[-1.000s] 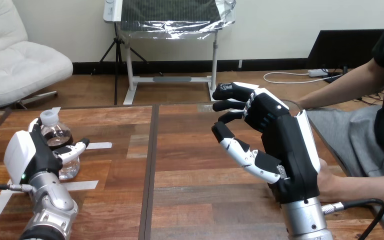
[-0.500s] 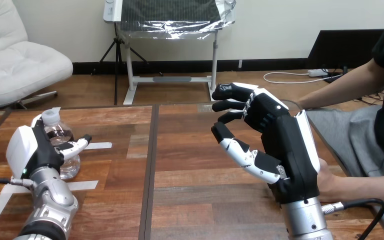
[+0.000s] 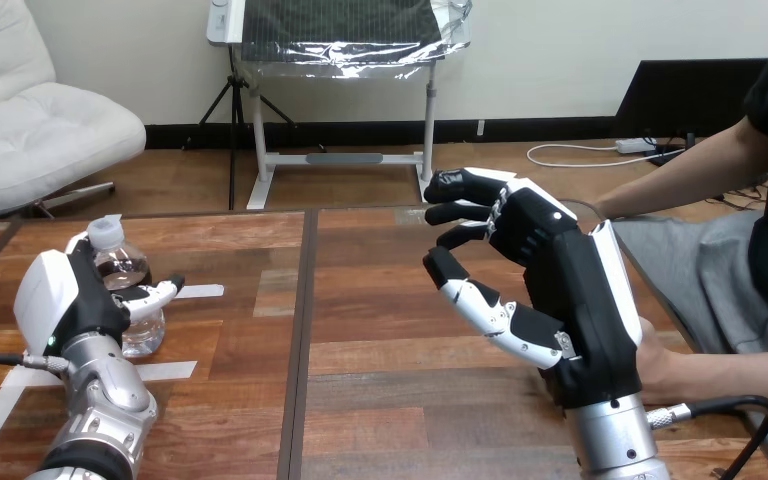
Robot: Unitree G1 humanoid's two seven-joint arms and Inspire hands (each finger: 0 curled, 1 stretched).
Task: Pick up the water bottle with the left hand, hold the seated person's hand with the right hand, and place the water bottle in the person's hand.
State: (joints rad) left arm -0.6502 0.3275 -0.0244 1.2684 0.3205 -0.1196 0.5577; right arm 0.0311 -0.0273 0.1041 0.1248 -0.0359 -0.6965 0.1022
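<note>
A clear water bottle [image 3: 126,272] with a white cap stands at the left of the wooden table [image 3: 390,400]. My left hand [image 3: 68,300] wraps it from the left, thumb across its front and fingers behind it. Over the right half of the table, my right hand [image 3: 572,290] is raised with its fingers loosely bent and nothing between them. The person's hand [image 3: 660,362] lies just behind and right of that hand's base, mostly hidden by it. I cannot tell whether the two touch. The person's forearm [image 3: 740,378] reaches in from the right edge.
White tape strips [image 3: 198,291] lie on the table near the bottle and toward the front left corner. A dark seam [image 3: 298,330] runs front to back between the two tabletops. The person's other arm [image 3: 680,185] rests beyond the far right edge.
My left hand has closed in on the bottle and shifted slightly right, and the bottle's cap has moved a little right with it. My right hand and the person's hand have stayed put.
</note>
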